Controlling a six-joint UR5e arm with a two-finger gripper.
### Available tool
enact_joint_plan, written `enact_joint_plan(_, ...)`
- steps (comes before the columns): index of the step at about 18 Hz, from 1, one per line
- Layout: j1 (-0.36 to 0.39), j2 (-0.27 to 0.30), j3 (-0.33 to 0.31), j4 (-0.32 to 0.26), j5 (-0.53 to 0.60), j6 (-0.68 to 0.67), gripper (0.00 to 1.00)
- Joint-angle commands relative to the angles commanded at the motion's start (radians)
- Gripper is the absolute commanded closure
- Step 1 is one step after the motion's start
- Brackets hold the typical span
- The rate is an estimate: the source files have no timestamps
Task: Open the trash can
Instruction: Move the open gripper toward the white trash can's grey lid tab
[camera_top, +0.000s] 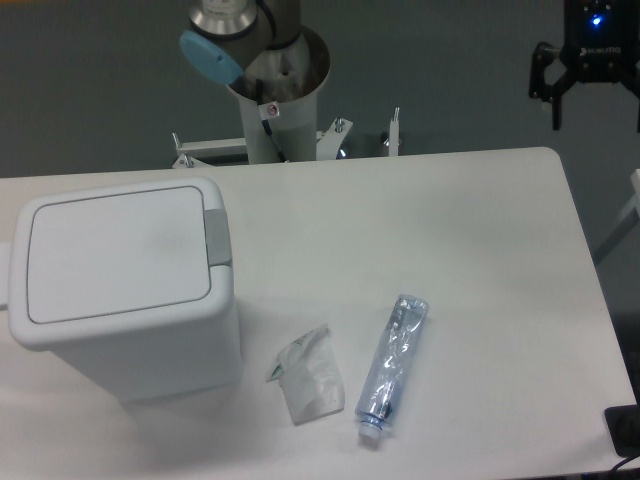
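The trash can (130, 330) is a large white bin standing on the left of the white table (450, 230). Its flat lid (115, 252) lies shut, and the grey push-button strip (217, 237) runs along the lid's right edge. My gripper (597, 100) is black and hangs at the top right, beyond the table's far right corner and far from the trash can. Its fingers (556, 105) point down and stand apart, with nothing between them. The right finger is partly cut off by the frame edge.
A crushed clear plastic bottle (393, 368) and a crumpled clear wrapper (308, 378) lie on the table right of the bin, near the front. The arm's base column (272, 95) stands behind the table's far edge. A dark object (625, 430) sits at the front right corner.
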Motion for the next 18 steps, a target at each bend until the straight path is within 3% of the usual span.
enact_joint_plan(5,-0.009,0.009,-0.014,0.009,0.006,-0.018,0.0)
enact_joint_plan(8,-0.079,0.005,-0.017,0.031,0.005,-0.15,0.0)
enact_joint_plan(11,-0.126,0.0,-0.017,0.06,0.008,-0.346,0.0)
enact_joint_plan(18,-0.36,0.006,-0.032,0.101,0.012,-1.007,0.0)
